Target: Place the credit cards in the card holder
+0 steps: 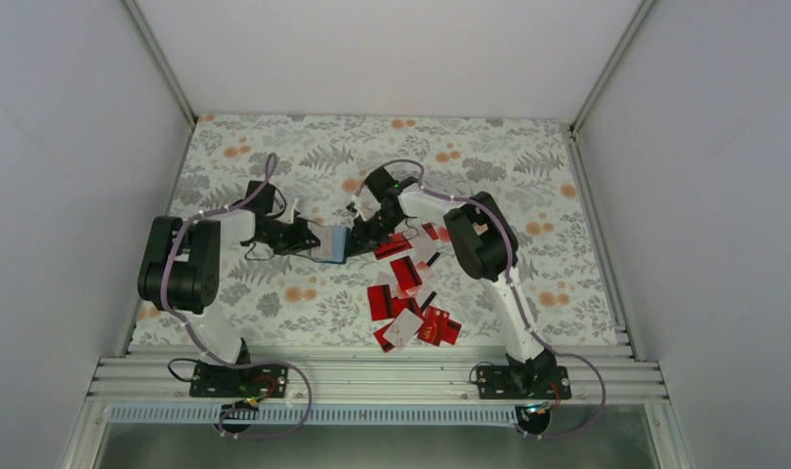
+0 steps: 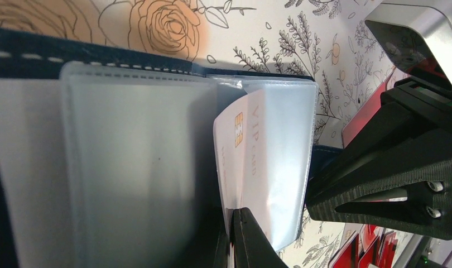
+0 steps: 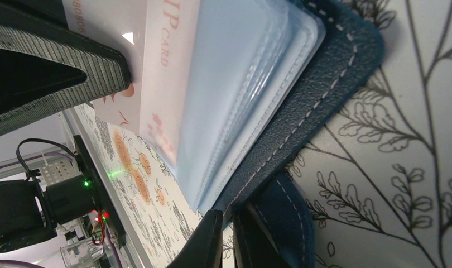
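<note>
The navy card holder (image 1: 330, 244) lies open between both grippers, its clear sleeves (image 2: 129, 167) fanned out. My left gripper (image 2: 233, 240) is shut on the edge of a white VIP card (image 2: 240, 151), which stands partly inside a sleeve at the holder's right side. My right gripper (image 3: 228, 240) is shut on the holder's navy cover (image 3: 302, 106); the white card (image 3: 157, 61) and a left finger (image 3: 56, 61) show above it. In the top view the left gripper (image 1: 312, 239) and right gripper (image 1: 359, 234) meet at the holder. Several red cards (image 1: 406, 283) lie scattered to the right.
The floral mat (image 1: 489, 166) covers the table. The pile of red and white cards runs from the right gripper down to the near edge (image 1: 421, 327). The right arm's black elbow (image 1: 479, 239) hangs over the mat right of the cards. White walls enclose the sides.
</note>
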Controlling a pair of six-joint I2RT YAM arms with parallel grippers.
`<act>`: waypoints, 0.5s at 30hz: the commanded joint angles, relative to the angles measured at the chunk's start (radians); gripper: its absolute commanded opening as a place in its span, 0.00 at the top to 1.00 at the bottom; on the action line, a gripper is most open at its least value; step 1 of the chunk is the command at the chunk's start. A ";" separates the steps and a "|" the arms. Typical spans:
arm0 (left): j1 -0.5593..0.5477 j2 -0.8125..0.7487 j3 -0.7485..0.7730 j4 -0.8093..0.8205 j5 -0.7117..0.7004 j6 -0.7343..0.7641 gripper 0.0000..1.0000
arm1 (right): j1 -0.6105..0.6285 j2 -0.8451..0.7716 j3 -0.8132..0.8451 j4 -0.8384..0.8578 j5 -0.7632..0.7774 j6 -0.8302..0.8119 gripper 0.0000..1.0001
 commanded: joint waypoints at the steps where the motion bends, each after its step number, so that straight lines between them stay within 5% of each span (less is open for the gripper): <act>1: -0.023 0.082 0.009 -0.198 -0.068 0.105 0.96 | -0.001 0.085 0.027 0.101 0.149 -0.018 0.93; 15: 0.029 0.139 0.144 -0.333 -0.116 0.174 0.96 | -0.001 0.079 -0.016 0.095 0.211 -0.051 0.96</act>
